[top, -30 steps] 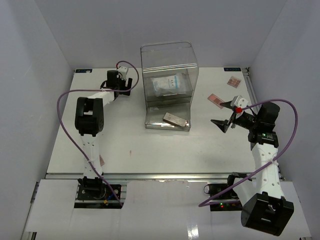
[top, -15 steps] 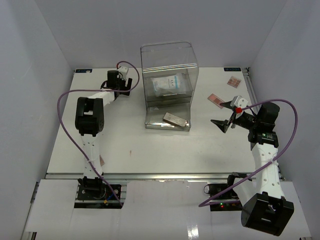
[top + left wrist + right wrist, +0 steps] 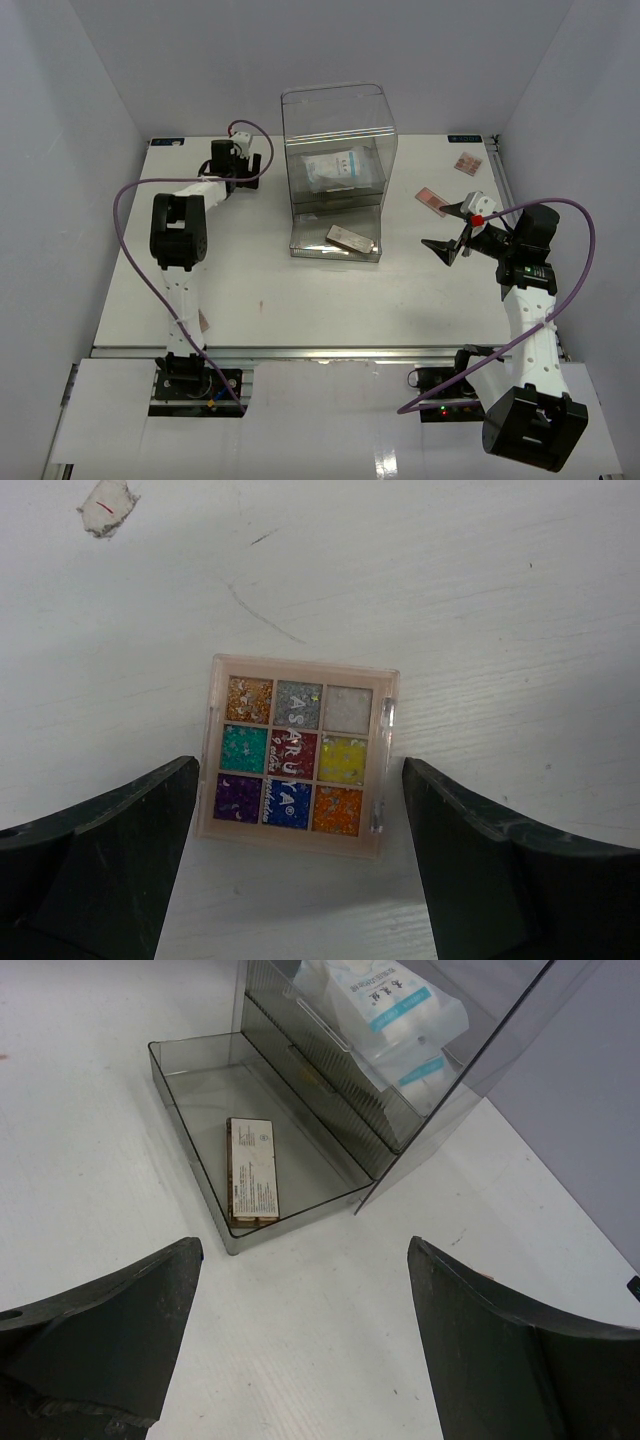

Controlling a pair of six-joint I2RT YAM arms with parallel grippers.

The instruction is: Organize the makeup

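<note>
Colourful makeup palette [image 3: 297, 757] lies on the surface [image 3: 480, 600] inside the wide-spread left gripper [image 3: 300, 780]; the right gripper [image 3: 305, 1250] is spread too.

Bright, even light whitens the table [image 3: 330, 300], shadows fall soft, and the clear box [image 3: 337, 120] perhaps shows faint glare.

My left hand [image 3: 300, 780] is straddling a palette [image 3: 298, 755] on the tabletop [image 3: 260, 290], left of the box [image 3: 340, 110]; a sachet [image 3: 338, 168] is lying inside it.
</note>
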